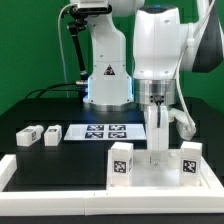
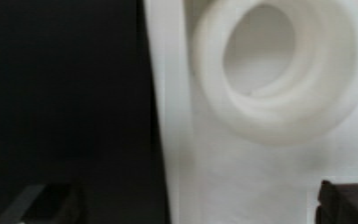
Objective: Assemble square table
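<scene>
Pincer [image 1: 160,135] spread wide, gripping nothing, poised above square table top [image 1: 150,185] lying at tabletop [image 1: 30,115] front on exterior view's right; judged stiff, light, slick plastic, so pinch raised rim beside corner hole [image 2: 274,65], not flat middle.

blurred square top [image 2: 247,110] cropped at edge, fingers [image 2: 348,203] mostly cut off

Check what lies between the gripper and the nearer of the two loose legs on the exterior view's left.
The marker board lies flat between that leg and the open gripper. The exterior view shows it; the wrist view does not.
</scene>
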